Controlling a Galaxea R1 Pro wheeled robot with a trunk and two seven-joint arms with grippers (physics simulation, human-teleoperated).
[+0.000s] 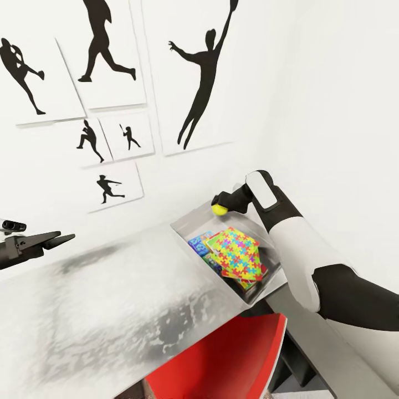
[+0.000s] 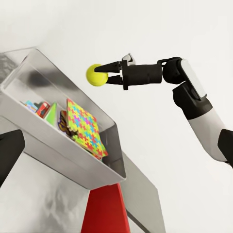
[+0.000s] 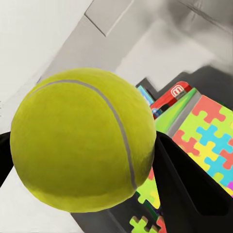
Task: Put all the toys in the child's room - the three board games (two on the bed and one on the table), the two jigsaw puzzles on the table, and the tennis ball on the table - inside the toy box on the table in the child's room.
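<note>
My right gripper [image 1: 221, 206] [image 2: 99, 74] is shut on the yellow tennis ball [image 1: 220, 209] [image 2: 96, 75] [image 3: 82, 145], holding it in the air above the far corner of the grey metal toy box [image 1: 191, 221] [image 2: 58, 155]. Inside the box stand the colourful jigsaw puzzles [image 1: 239, 252] [image 2: 85, 127] [image 3: 206, 133] and board game boxes [image 1: 198, 244] [image 2: 41, 108] [image 3: 170, 97]. My left gripper [image 1: 55, 241] hovers over the table's left end, far from the box, its fingers wide open with nothing between them.
The toy box sits at the right end of a grey table [image 1: 100, 310] against a white wall with silhouette posters [image 1: 191, 72]. A red chair [image 1: 227, 360] [image 2: 104, 211] is tucked under the table below the box.
</note>
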